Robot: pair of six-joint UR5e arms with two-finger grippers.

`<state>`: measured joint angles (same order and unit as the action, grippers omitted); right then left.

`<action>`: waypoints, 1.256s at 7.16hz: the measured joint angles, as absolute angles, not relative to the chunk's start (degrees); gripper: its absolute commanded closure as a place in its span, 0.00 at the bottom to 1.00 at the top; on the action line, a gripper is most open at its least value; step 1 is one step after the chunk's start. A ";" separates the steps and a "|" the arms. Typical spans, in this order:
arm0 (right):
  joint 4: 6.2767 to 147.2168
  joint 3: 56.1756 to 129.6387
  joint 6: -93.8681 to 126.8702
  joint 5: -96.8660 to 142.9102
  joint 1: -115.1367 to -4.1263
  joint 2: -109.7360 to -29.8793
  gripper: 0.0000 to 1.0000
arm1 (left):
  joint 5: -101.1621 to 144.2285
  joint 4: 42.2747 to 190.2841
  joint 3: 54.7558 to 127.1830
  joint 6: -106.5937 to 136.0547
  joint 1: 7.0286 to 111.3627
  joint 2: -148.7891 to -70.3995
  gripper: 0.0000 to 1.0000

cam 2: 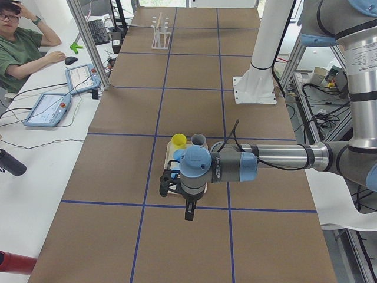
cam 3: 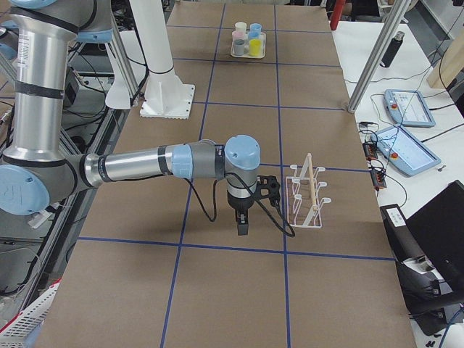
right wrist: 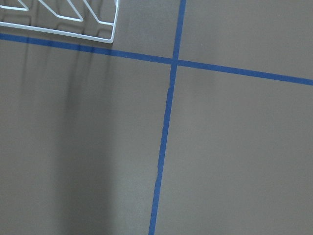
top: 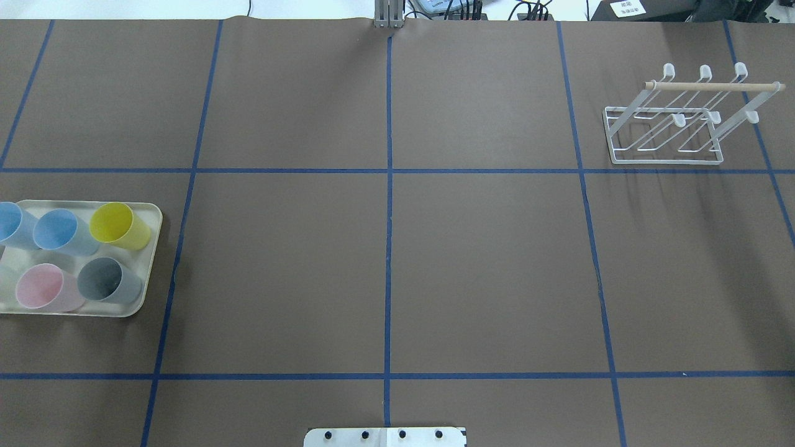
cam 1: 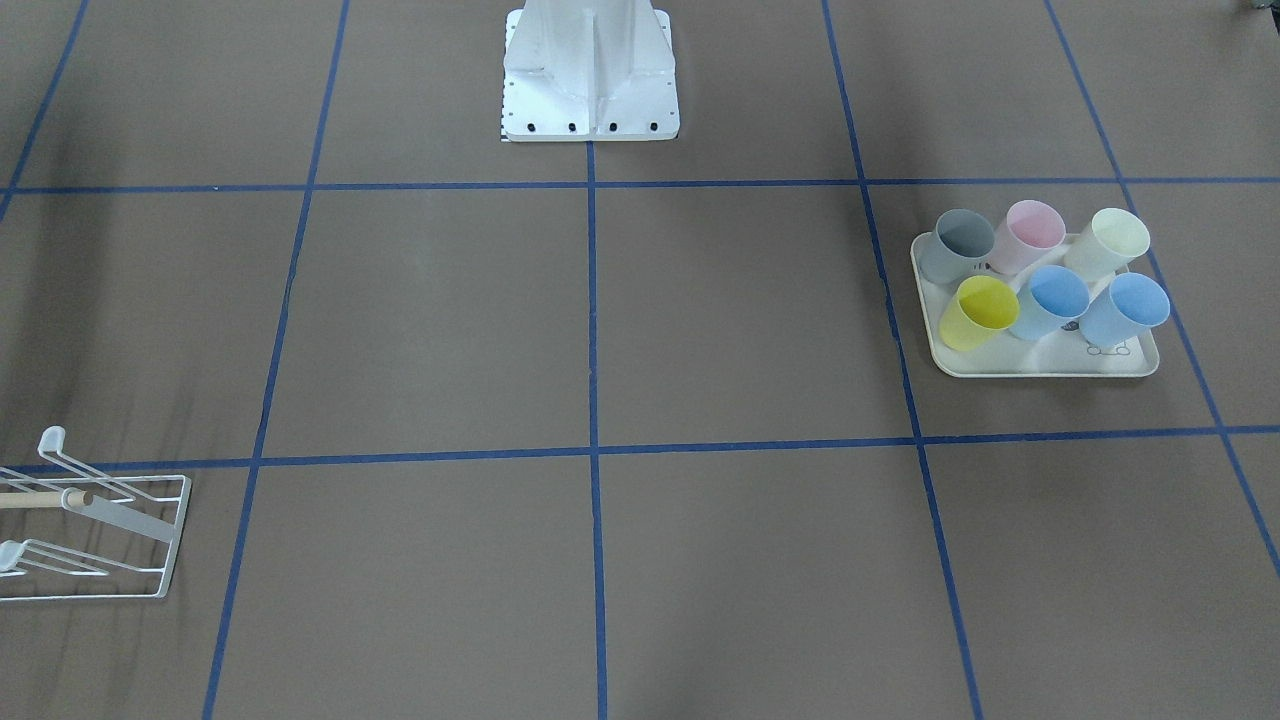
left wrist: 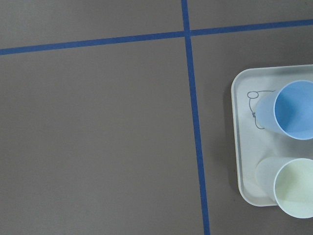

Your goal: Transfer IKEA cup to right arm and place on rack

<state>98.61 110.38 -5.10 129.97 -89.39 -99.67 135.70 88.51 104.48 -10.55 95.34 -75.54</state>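
IKEA cup: six of them stand mouth-up on the cream tray (cam 1: 1050,372), and the task does not say which one is meant. In one row are the grey cup (cam 1: 957,245), the pink cup (cam 1: 1030,235) and the cream cup (cam 1: 1110,242). In the other row are the yellow cup (cam 1: 978,312) and two blue cups (cam 1: 1050,300) (cam 1: 1128,310). They are packed close, and some seem to touch. The tray lies on the robot's left side of the bench (top: 484,267). The rack (top: 679,119), with its wooden dowel (top: 714,86), stands on the right side and further from the robot, well apart from the tray. No cup hangs on its prongs.

The left tool (cam 2: 189,216) hangs above the bench just beside the tray. Its wrist camera sees only one end of the tray, with a blue cup and the cream cup at the edge of the view. The right tool (cam 3: 242,228) hangs near the rack. Both tools appear only in the side views, so I cannot tell if their fingers are apart or together. Neither seems to carry anything.

In my judgement the task is at its very first step, the reach for a cup. The next move asks the left tool to shift sideways until it is over one cup, and then to descend with its fingers spread around the cup wall. An outer cup is probably easier, because the neighbours leave little room and a light plastic cup can tip easily.
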 measured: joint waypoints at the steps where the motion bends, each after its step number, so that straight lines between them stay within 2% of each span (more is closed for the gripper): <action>1: 98.59 110.39 -5.06 130.02 -89.39 -99.57 0.00 | 135.70 88.67 104.57 -10.55 95.36 -75.56 0.00; 6: 98.53 111.67 -4.79 130.24 -89.38 -97.88 0.00 | 135.34 94.67 105.71 -10.21 95.36 -75.76 0.00; 9: 97.84 112.51 -4.22 130.47 -89.17 -91.28 0.00 | 135.33 104.47 105.40 -10.05 95.36 -77.08 0.00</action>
